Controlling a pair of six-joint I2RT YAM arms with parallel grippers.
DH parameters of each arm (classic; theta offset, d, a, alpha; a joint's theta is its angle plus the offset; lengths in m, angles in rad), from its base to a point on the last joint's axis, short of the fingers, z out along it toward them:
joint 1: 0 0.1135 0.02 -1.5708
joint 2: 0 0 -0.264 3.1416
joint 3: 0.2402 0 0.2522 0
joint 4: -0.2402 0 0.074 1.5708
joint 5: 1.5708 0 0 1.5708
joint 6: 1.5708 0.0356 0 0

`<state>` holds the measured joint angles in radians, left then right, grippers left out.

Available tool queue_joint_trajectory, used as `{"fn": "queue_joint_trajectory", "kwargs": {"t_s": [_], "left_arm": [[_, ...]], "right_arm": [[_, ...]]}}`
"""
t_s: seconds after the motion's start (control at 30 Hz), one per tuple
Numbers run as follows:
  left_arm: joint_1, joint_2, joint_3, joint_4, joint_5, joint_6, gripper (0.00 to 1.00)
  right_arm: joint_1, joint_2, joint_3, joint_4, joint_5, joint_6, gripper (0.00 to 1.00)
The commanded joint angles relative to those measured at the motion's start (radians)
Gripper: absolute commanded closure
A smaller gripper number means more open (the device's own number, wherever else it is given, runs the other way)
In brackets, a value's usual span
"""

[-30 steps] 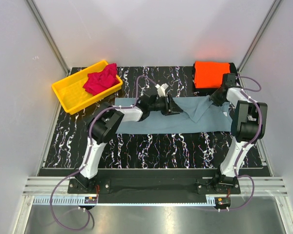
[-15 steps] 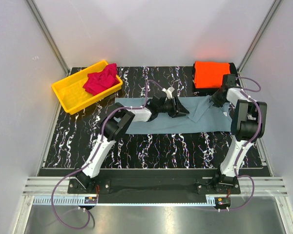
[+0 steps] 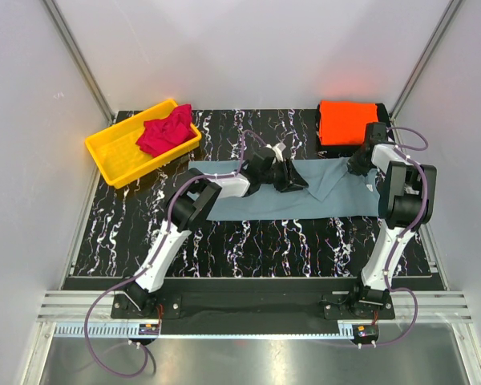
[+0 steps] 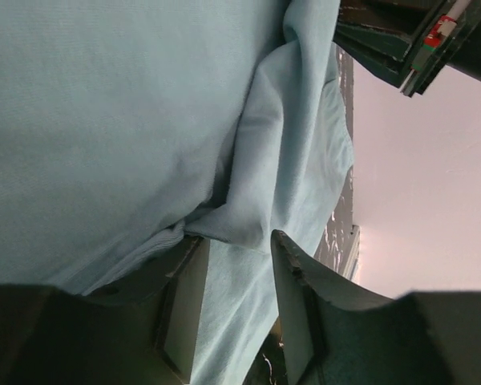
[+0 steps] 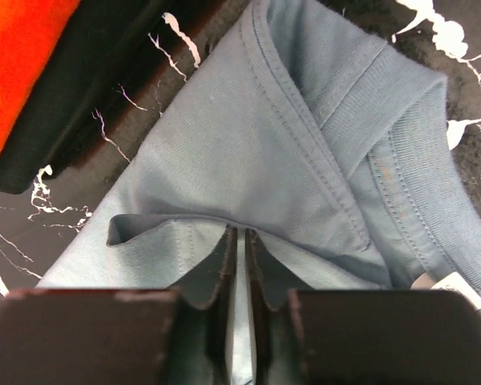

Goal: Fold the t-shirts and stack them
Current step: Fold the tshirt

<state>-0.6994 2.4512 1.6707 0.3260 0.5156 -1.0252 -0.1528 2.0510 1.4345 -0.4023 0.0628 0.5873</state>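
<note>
**Desk:** Where's the blue shirt (image 3: 337, 196)?

**Me:** I see it spread on the bench (image 3: 264, 249). It starts just right of the bin (image 3: 116, 156) and runs in a long strip away from it. The end far from the bin is rumpled, with a flap turned over.

**Desk:** Left jaws?

**Me:** I've got them right of the bin, over the middle of that strip. My wrist view shows them about half apart, straddling a raised ridge of cloth. The ridge lies loose in the gap, so no pinch that I can see.

**Desk:** And the right?

**Me:** They're at the shirt's end farthest from the bin, beside the collar (image 5: 337, 104). They're all but closed, with only a sliver between them, and a thin fold of the blue cloth is nipped in it.

**Desk:** The other shirts?

**Me:** The crimson shirt (image 3: 164, 131) is heaped in the bin, at its right end, spilling over the rim. The orange shirt (image 3: 346, 120) is folded square, well right of the bin at the back of the bench, just beyond the right jaws.
</note>
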Motion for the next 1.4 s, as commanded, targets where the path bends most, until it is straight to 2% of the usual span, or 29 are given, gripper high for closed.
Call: {"fn": "queue_joint_trajectory", "kwargs": {"t_s": [0.0, 0.1, 0.27, 0.33, 0.4, 0.63, 1.1, 1.37], "left_arm": [[0.020, 0.028, 0.032, -0.079, -0.061, 0.040, 0.59], [0.023, 0.028, 0.029, -0.087, -0.071, 0.040, 0.60], [0.024, 0.040, 0.061, -0.139, -0.065, 0.036, 0.61], [0.024, 0.045, 0.073, -0.143, -0.063, 0.033, 0.67], [0.026, 0.051, 0.084, -0.143, -0.057, 0.019, 0.68], [0.029, 0.065, 0.113, -0.180, -0.058, -0.012, 0.67], [0.029, 0.068, 0.113, -0.180, -0.055, -0.019, 0.67], [0.031, 0.068, 0.107, -0.180, -0.052, -0.026, 0.67]], "right_arm": [[-0.007, -0.003, 0.044, 0.007, 0.037, -0.011, 0.89], [-0.005, 0.006, 0.052, 0.008, 0.037, -0.012, 0.93], [-0.005, -0.008, 0.049, 0.010, 0.008, -0.001, 0.82], [-0.007, -0.025, 0.043, 0.011, 0.008, 0.015, 0.77], [-0.005, -0.041, 0.035, 0.011, 0.006, 0.023, 0.73], [-0.005, -0.023, 0.050, 0.025, -0.018, 0.019, 0.70], [-0.005, 0.015, 0.069, 0.053, -0.060, 0.042, 0.73], [-0.005, 0.032, 0.058, 0.053, -0.052, 0.055, 0.71]]}}
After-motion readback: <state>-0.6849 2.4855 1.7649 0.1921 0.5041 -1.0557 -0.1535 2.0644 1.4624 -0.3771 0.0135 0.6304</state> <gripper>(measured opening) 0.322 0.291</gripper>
